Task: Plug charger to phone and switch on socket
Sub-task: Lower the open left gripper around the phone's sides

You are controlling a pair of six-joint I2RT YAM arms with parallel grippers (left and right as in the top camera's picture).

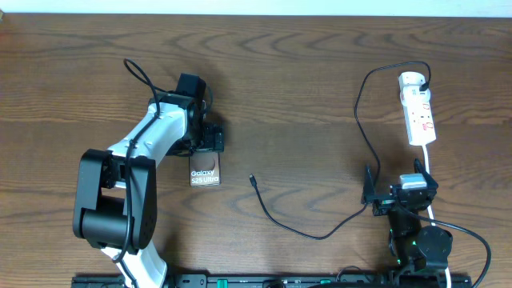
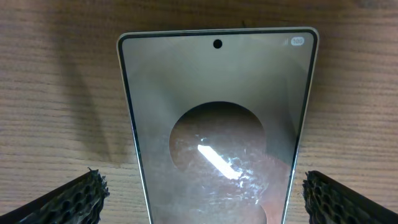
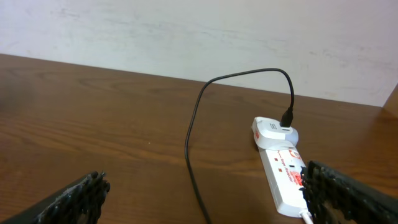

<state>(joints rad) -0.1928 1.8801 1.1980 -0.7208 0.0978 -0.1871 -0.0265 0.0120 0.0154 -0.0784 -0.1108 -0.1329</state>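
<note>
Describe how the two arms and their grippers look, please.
The left arm has white links between bulky black joints, with a thin black cable looping along it. The right arm is mostly black, showing small green lights. The left gripper and right gripper have black fingers with a dimpled, honeycomb-like surface.

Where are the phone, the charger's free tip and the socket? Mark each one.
phone (image 1: 205, 174), overhead view, on its white lettering.
charger tip (image 1: 253, 181), overhead view, on the small connector at the cable's free end.
socket (image 1: 419, 112), overhead view, on the middle of the white strip body.
</note>
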